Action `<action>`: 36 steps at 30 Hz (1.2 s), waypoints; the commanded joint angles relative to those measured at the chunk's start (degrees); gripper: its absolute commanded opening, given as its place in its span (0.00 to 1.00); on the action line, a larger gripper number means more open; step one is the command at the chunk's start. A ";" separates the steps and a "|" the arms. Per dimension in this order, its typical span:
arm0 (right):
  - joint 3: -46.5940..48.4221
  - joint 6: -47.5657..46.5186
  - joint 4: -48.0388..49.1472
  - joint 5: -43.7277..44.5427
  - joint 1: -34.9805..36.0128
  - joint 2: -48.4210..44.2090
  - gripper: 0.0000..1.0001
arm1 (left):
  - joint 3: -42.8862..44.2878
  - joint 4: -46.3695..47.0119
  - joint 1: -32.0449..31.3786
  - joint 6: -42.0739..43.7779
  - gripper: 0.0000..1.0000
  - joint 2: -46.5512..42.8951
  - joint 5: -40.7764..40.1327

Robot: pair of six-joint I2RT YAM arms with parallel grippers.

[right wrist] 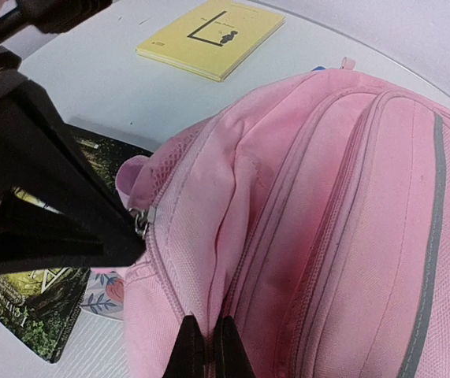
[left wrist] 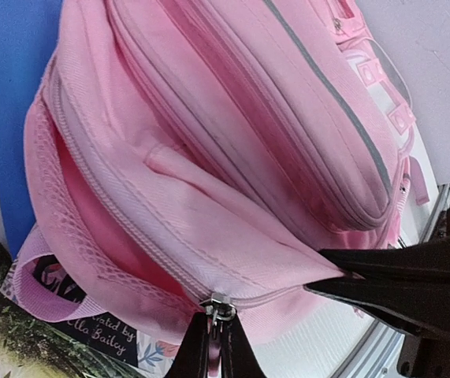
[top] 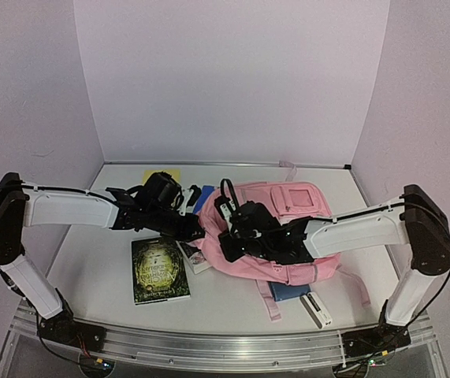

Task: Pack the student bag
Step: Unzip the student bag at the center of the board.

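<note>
The student bag (top: 288, 228), a soft pink backpack, lies on the table right of centre. My left gripper (top: 198, 230) is at its left end. In the left wrist view it (left wrist: 215, 321) is shut on the metal zip pull (left wrist: 219, 305) of the main zip. The zip stands open to the left of the pull, with darker pink lining (left wrist: 91, 213) showing. My right gripper (top: 227, 238) is close beside it. In the right wrist view it (right wrist: 206, 329) is shut on a fold of the bag's fabric (right wrist: 232, 236) next to the zip.
A dark green book (top: 160, 270) lies left of the bag, with a floral book (top: 195, 257) partly under the bag. A yellow book (top: 161, 175) and a blue item (top: 202, 200) lie behind. A blue item (top: 291, 291) and a white box (top: 317, 309) lie near the front straps.
</note>
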 commanded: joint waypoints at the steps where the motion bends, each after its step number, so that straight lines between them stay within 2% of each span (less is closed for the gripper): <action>1: -1.00 0.27 -0.70 0.57 0.28 -5.46 0.00 | 2.27 -1.67 3.75 -3.20 0.00 -2.68 -6.76; 14: -6.85 1.68 -2.95 -8.42 3.37 -16.28 0.00 | 8.50 -1.66 14.96 2.58 0.00 3.15 -4.53; 20: -5.51 1.51 -5.10 -8.17 6.77 -18.63 0.00 | 12.47 0.99 20.05 4.40 0.00 9.05 -0.89; 25: -4.01 1.61 -5.09 -8.44 8.46 -19.49 0.00 | 16.82 1.41 20.91 6.15 0.00 14.32 0.42; 27: -3.91 2.26 -5.10 -5.93 8.54 -19.43 0.00 | 17.07 2.33 20.91 6.44 0.00 14.67 2.34; 31: -4.55 5.90 -6.59 4.39 8.54 -18.83 0.00 | 13.14 6.74 20.89 7.78 0.00 12.35 9.47; 33: -4.39 7.97 -6.59 7.70 8.54 -17.96 0.11 | 9.74 9.65 20.83 8.04 0.00 10.55 14.62; 36: -2.67 9.46 -6.65 9.68 8.53 -15.32 0.38 | 5.40 12.62 20.01 8.09 0.00 7.61 19.56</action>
